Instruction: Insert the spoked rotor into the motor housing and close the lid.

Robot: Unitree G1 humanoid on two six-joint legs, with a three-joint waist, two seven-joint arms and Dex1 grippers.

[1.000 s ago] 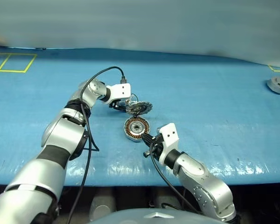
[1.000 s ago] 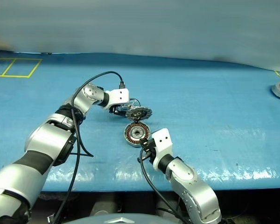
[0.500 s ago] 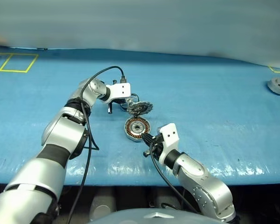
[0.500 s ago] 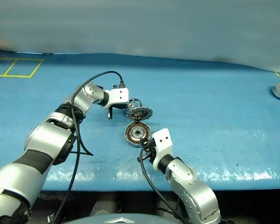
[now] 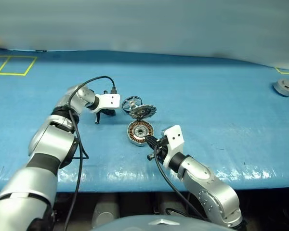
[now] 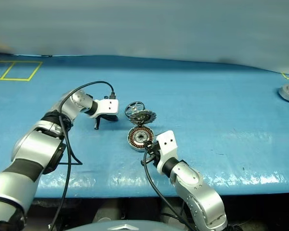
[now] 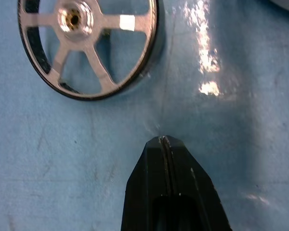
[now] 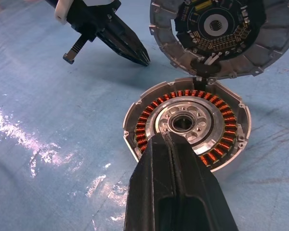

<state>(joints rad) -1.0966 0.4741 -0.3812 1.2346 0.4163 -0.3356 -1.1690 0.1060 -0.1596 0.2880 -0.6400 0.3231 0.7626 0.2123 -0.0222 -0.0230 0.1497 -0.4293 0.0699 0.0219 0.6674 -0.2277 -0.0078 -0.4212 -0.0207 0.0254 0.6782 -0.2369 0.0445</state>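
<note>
The spoked rotor (image 5: 131, 102) (image 7: 86, 43) is a shiny silver wheel lying flat on the blue table, just left of the lid. The motor housing (image 5: 140, 131) (image 8: 226, 139) sits open, showing copper windings around a silver centre. Its lid (image 5: 143, 111) (image 8: 207, 33) stands tilted up at the far edge, ribbed face towards me. My left gripper (image 7: 164, 139) (image 8: 142, 58) is shut and empty, a short way left of the rotor and not touching it. My right gripper (image 8: 166, 134) (image 5: 150, 140) is shut and empty, its tip at the housing's near rim.
A small grey round part (image 5: 285, 87) lies far right on the blue table cover (image 5: 216, 110). Yellow taped squares (image 5: 12, 65) mark the far left. The table's front edge runs just behind my right arm.
My left gripper has shut and drawn back to the left, away from the lid, leaving the rotor uncovered on the table. The right arm, housing and lid have stayed put.
</note>
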